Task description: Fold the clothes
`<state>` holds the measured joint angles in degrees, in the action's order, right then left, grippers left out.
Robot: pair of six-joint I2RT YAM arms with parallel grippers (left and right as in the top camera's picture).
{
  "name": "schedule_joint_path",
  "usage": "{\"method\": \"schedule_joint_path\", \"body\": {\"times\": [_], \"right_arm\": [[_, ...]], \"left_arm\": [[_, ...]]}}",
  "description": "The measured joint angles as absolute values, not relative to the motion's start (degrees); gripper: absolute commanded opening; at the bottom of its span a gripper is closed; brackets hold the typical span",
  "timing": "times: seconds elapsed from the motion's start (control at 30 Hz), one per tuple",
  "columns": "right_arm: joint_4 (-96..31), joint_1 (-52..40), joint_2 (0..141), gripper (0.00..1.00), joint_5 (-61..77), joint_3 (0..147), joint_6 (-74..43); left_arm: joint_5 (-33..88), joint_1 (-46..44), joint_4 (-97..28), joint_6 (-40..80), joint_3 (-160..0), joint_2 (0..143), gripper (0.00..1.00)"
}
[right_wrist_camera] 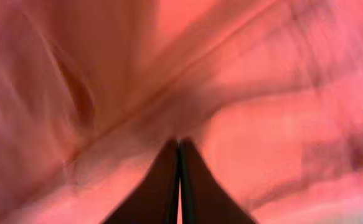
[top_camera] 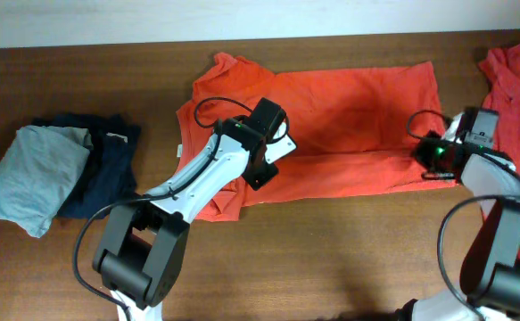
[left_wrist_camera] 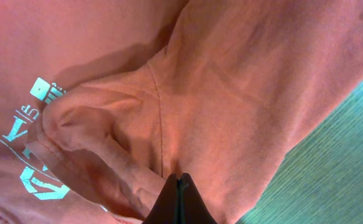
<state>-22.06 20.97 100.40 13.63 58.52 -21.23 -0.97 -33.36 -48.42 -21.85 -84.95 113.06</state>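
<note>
Orange-red cotton T-shirt (top_camera: 349, 125): spread mid-tabletop (top_camera: 331, 259), its long axis running left to right.
Left hand (left_wrist_camera: 180, 182): fingers closed, pinching a fold at the shirt's near-left end, beside the white print (left_wrist_camera: 35, 155).
Right hand (right_wrist_camera: 179, 144): fingers closed on cloth at the shirt's near-right corner; the view is blurred.
Key relation: you hold the shirt's near edge at both ends, and the far edge lies straight across.
Likely next: carry that edge across, hands level.

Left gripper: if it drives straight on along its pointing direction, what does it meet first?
The orange-red T-shirt: the left gripper has its jaws shut right at a fabric fold, seemingly pinching it, so cloth comes first.
</note>
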Motion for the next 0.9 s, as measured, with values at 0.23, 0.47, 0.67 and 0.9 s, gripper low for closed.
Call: {"method": "schedule_joint_path", "body": {"times": [0.23, 0.47, 0.67, 0.9], "right_arm": [[-31.0, 21.0, 98.1, 0.04, 13.3, 59.4, -21.2], [-29.8, 21.0, 98.4, 0.04, 9.6, 59.4, -23.7], [-27.5, 21.0, 103.0, 0.04, 8.2, 59.4, -25.7], [-19.7, 21.0, 105.6, 0.05, 7.5, 59.4, -26.5]], "left_arm": [[11.2, -33.3, -43.8, -21.9, -84.9, 113.1, 0.0], [15.7, -33.4, -33.1, -20.9, -85.0, 113.6, 0.0], [16.5, -33.4, -35.0, -18.3, -85.0, 118.1, 0.0], [16.6, -33.4, -36.0, -16.6, -85.0, 121.0, 0.0]]}}
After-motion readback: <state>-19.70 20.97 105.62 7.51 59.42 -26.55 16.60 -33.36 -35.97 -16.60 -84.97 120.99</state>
